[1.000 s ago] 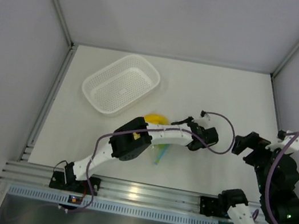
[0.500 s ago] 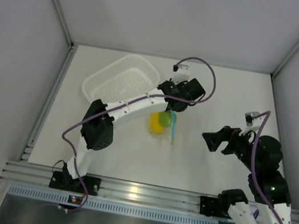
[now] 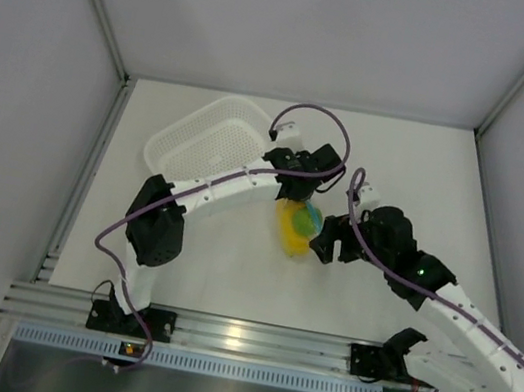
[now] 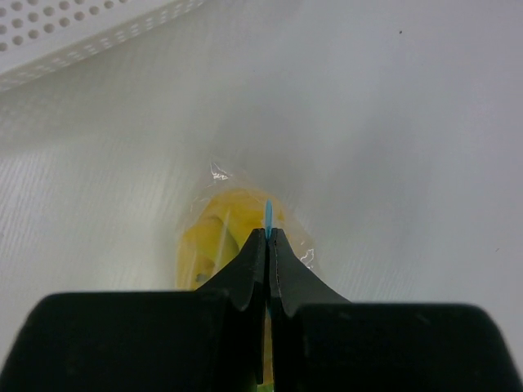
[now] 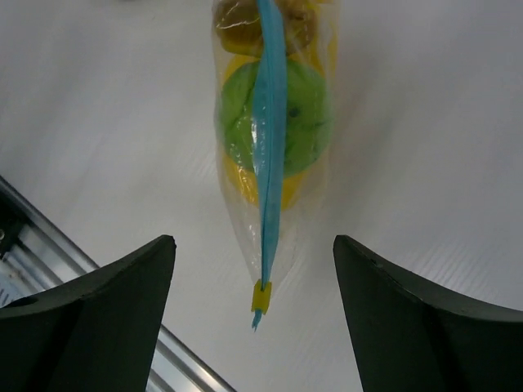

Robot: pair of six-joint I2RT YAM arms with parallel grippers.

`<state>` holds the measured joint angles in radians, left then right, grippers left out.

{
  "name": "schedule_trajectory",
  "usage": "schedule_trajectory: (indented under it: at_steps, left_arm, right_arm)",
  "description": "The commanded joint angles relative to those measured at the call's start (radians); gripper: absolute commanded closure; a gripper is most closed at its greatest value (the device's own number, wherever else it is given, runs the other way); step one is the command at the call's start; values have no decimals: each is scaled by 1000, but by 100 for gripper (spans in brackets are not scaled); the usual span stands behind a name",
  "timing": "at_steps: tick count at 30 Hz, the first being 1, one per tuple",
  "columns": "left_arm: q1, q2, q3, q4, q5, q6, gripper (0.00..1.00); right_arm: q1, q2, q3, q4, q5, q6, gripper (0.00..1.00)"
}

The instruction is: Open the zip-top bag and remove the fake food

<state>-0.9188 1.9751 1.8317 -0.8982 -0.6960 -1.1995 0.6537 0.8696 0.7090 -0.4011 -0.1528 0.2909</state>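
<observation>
Clear crinkly plastic zip-top bag (image 5: 239,208): light blue zip strip (image 5: 268,122) runs 12-to-6 o'clock, centred between parted jaws of right gripper (image 5: 253,242); left gripper (image 4: 267,238) clamped on that strip.

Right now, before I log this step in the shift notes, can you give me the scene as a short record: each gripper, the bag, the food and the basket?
left gripper: shut on the blue zip strip of the zip-top bag
right gripper: open, fingers either side of the bag's slider end, not touching it
zip-top bag: looks zipped shut
fake food: inside the bag; green fruit and yellow pieces show through
basket: white, perforated, apart from the bag
</observation>
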Motion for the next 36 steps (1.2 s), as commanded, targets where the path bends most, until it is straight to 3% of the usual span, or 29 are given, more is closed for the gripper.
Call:
schedule_trajectory:
  at_steps: [1,8,16,24,29,36]
  left_arm:
    - [11,-99,-52,28,23,-139,100]
    - [49,-202,-210,94,69,-250,100]
    - [63,-243,-313,116,76,-322,100]
    - [95,-260,-362,125,87,-351,100]
    - [107,-271,-390,143,107,-356,100]
    - [107,-271,-413,170,138,-353,100]
  right_arm:
    - [56,-26,21,91,234,-35,21]
    - [69,-216,-224,349,157,22,31]
    - [80,-288,-399,571,69,73,40]
    - [147,-278,-506,769,82,102,40]
    - [178,-193,-517,827,177,111,53]
    - [196,-90,-516,930,263,108,60]
